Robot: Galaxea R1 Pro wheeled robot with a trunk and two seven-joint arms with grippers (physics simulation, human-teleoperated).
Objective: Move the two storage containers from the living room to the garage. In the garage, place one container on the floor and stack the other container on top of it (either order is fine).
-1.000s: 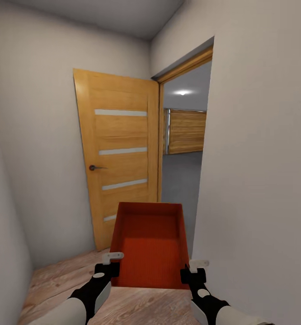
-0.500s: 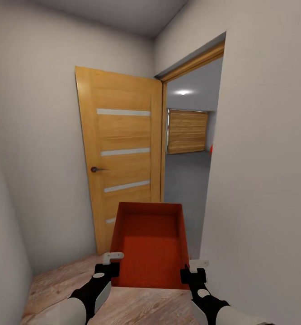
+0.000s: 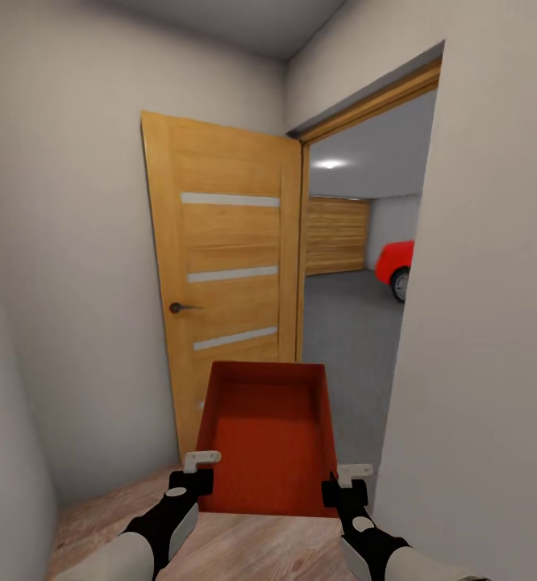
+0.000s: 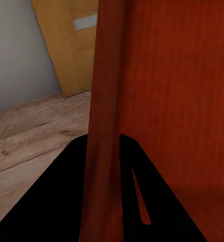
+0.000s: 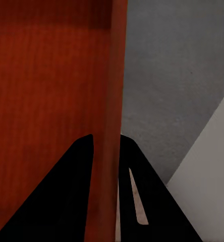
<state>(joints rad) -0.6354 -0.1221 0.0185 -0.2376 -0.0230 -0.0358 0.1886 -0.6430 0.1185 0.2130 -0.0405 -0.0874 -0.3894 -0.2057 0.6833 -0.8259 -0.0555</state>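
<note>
Item under carriage: one storage container (image 3: 267, 440), orange-red, shallow, rectangular, no lid, empty. It is held off the floor between the two claws, its near corners at the claws and its far end pointing toward the doorway ahead.

Grip: the left claw (image 3: 197, 466) is clamped on the container's left wall near the near corner; the left wrist view shows that thin wall (image 4: 106, 126) running straight between the two dark fingers. The right claw (image 3: 348, 476) is clamped on the right wall in the same manner, and the right wrist view shows that wall (image 5: 114, 111) likewise pinched between its fingers. Both holds sit at one end only, so the far end hangs unsupported.

Handling judgement: the bin appears light and rigid, as it holds level with no visible sag. The walls are thin and smooth, so the pinch area is small and slippage is the likely fault, particularly on tilting or on contact with a door frame. The long side walls are the sound place to take hold; a hold nearer mid-length would balance better.

Surroundings: light wood plank floor (image 3: 244, 549) lies under the claws. Ahead and left of the container stands an open wooden door (image 3: 224, 274). Ahead and right, through the opening, lie the garage's dark grey floor (image 3: 345, 339) and part of a red car (image 3: 397, 262). A pale wall (image 3: 494, 323) stands close beside the right claw.
</note>
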